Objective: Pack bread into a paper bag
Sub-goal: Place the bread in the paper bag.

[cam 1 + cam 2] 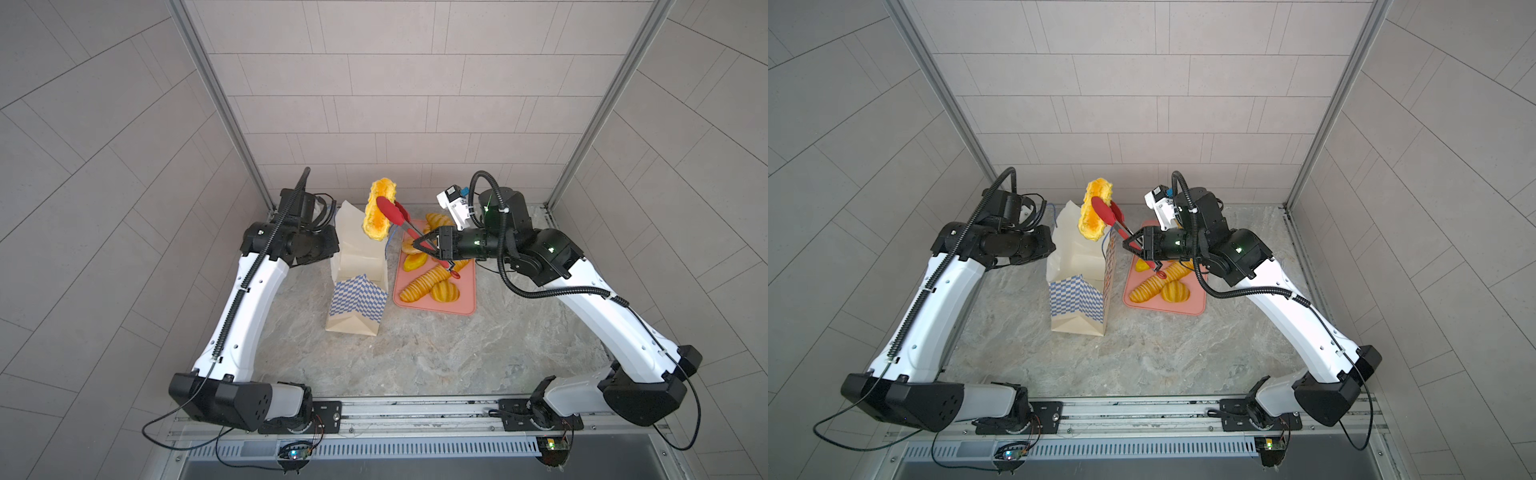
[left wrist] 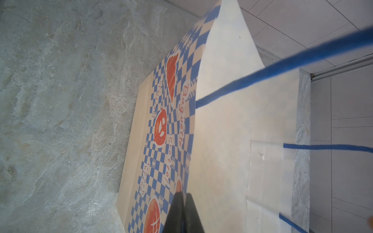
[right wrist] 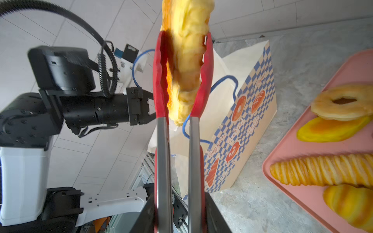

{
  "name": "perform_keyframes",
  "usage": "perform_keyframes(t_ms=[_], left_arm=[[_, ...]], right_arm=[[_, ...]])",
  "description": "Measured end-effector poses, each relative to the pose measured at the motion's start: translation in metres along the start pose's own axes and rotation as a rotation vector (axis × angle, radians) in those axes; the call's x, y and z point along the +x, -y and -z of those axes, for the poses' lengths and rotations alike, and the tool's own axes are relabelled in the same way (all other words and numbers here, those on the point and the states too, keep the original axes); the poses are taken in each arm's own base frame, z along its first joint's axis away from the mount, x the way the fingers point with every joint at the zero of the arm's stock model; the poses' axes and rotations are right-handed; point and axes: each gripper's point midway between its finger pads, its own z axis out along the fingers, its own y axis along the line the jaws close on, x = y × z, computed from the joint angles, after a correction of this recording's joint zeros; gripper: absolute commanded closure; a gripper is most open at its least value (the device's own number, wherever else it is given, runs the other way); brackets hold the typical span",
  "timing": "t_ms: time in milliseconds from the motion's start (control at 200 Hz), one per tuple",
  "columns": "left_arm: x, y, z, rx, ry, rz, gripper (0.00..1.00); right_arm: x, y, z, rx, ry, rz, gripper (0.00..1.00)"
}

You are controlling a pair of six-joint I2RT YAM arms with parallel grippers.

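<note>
Marble table (image 1: pixel 415 353): right gripper (image 1: pixel 422 244) clamps red tongs (image 1: pixel 395 214) holding bread (image 1: pixel 378 210) over the paper bag (image 1: pixel 357 299). Left gripper (image 2: pixel 183 198) pinches its rim.

Bright, even light is cast from above, and only faint, soft shadows are seen on the marbled tabletop (image 1: pixel 415 353). Seams of the tiled wall (image 1: pixel 104 137) run straight in both top views. In the wrist views the pastry (image 3: pixel 187 60) in the red tongs (image 3: pixel 159 80) and the blue cord handle (image 2: pixel 302 60) of the paper bag (image 2: pixel 222 141) are blurred.
</note>
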Motion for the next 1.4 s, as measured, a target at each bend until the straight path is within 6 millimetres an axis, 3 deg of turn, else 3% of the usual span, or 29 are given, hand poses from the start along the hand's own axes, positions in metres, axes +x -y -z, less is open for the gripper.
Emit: perform_keyframes(t_ms=[355,565,971,1401], left_arm=[[-0.003,0.002,-0.001,0.005,0.000,0.000,1.00],[-0.004,0.005,0.002,0.007,0.002,-0.009,1.00],[-0.003,0.007,0.002,0.007,0.000,-0.018,1.00],[-0.001,0.006,0.002,0.001,-0.007,-0.017,1.00]], right_arm=[[0.035,0.020,-0.008,0.128,-0.147,0.077,0.66],[0.035,0.018,-0.011,0.145,-0.167,0.102,0.66],[0.034,0.008,-0.014,0.136,-0.180,0.134,0.53],[0.029,0.009,-0.015,0.150,-0.157,0.127,0.53]])
